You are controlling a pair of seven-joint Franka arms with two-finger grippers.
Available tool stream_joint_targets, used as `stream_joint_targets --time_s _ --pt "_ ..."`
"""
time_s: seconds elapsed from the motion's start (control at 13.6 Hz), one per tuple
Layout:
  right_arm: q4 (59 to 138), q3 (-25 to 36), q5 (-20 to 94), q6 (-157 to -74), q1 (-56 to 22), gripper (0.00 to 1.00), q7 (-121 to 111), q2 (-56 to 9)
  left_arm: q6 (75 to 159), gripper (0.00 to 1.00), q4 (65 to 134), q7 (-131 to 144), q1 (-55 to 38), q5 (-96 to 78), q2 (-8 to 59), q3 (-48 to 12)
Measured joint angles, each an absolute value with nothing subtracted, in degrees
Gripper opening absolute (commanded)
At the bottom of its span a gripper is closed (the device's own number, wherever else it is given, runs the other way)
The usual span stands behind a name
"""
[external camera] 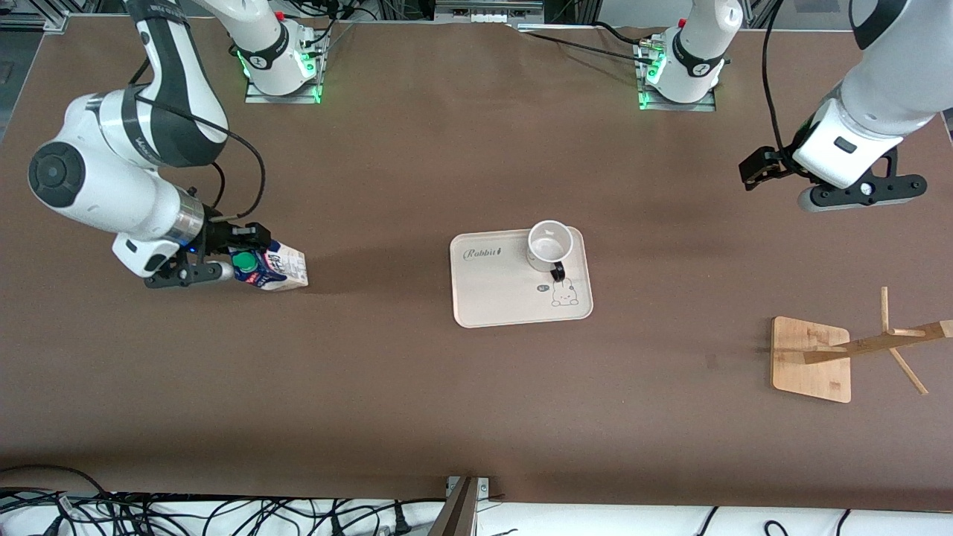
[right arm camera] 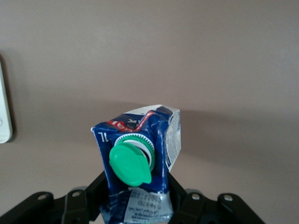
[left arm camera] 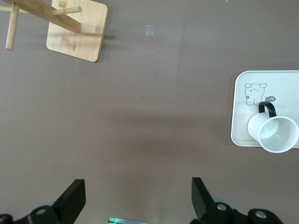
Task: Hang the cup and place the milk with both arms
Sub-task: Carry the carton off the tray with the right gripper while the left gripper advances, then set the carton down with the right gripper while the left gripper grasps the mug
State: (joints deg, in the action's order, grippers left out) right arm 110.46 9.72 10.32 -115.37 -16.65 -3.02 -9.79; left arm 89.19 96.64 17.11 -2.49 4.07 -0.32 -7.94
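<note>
The milk (external camera: 277, 268) is a dark-blue and white carton with a green cap, toward the right arm's end of the table. My right gripper (external camera: 244, 262) is shut on it; in the right wrist view the fingers (right arm camera: 88, 189) clamp the carton (right arm camera: 140, 140) on both sides, cap facing the camera. The carton is tilted; I cannot tell if it touches the table. The white cup (external camera: 549, 244) stands upright on the tray (external camera: 491, 298), its black handle toward the front camera. It also shows in the left wrist view (left arm camera: 275, 133). My left gripper (external camera: 759, 167) is open and empty, above the table at the left arm's end (left arm camera: 138, 198).
A wooden rack (external camera: 811, 357) with pegs on a square base stands near the left arm's end, nearer the front camera than the tray; it shows in the left wrist view (left arm camera: 77, 30). The tray's edge shows in the right wrist view (right arm camera: 3, 107). Cables run along the front edge.
</note>
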Motion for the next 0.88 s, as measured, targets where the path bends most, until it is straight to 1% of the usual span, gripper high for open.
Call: stream_joint_targets --time_s 0.15,0.29,0.52,0.66,0.88 --pt "115.3 11.2 10.3 -118.7 -16.6 0.5 -3.6 -7.4 89.0 1.0 96.6 17.6 -2.6 4.1 -0.3 -8.2" --pt "119.0 11.6 10.3 -122.9 -16.6 0.5 -4.1 -6.5 89.0 1.0 96.6 17.6 -2.5 4.1 -0.3 -8.2" --pt "121.3 11.6 10.3 -127.0 -16.7 0.5 -4.5 -6.6 89.3 1.0 96.5 19.3 -2.6 4.0 -0.3 -9.0" --pt "121.4 11.7 10.3 -128.6 -16.7 0.51 -4.5 -7.1 90.0 1.0 96.5 21.2 -2.8 3.6 1.0 -11.8" --pt "121.5 11.7 10.3 -131.0 -16.7 0.52 -4.5 -8.7 91.3 1.0 96.6 24.4 -3.8 3.6 6.9 -18.4"
